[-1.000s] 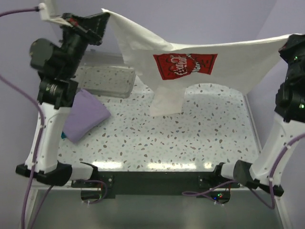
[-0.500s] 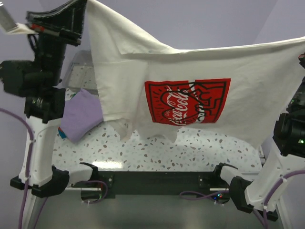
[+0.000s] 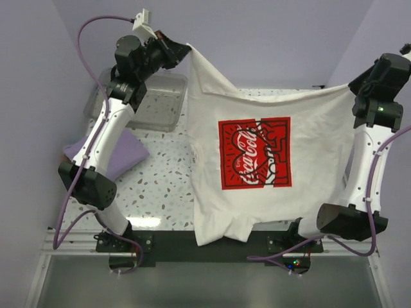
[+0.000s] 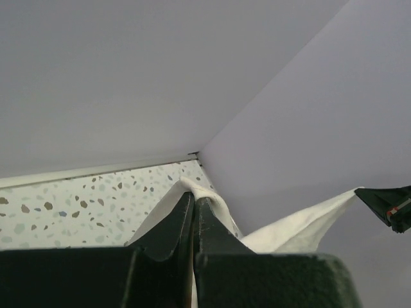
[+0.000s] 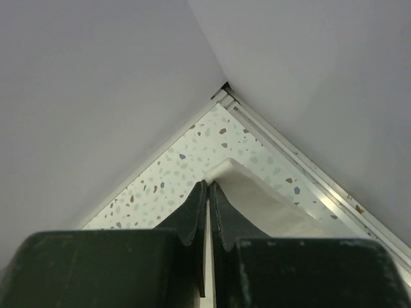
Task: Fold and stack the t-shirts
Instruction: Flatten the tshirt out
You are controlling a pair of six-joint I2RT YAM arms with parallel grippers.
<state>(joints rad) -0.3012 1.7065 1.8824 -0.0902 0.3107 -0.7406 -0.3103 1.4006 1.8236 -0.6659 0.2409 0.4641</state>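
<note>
The cream-white t-shirt (image 3: 257,115) with a red square logo print (image 3: 255,153) hangs stretched between both arms above the table, print facing up, its lower edge drooping over the table's near edge. My left gripper (image 3: 186,49) is shut on one corner at the back left; cream cloth (image 4: 218,208) wraps over its closed tips (image 4: 194,199). At the far right my right gripper (image 3: 352,88) is shut on the other corner, with cloth (image 5: 257,196) pinched at its tips (image 5: 209,185). The lavender-purple t-shirt (image 3: 125,154) lies folded at the table's left, partly behind the left arm.
A clear plastic bin (image 3: 157,106) stands at the back left under the left arm. The speckled table (image 3: 164,186) is walled by lavender panels at the back and both sides. The arm bases sit on a black rail (image 3: 205,244) at the near edge.
Both arms have swung away from the camera and lowered toward the back of the table, carrying the cream shirt. It now spreads flatter with the logo fully showing.
</note>
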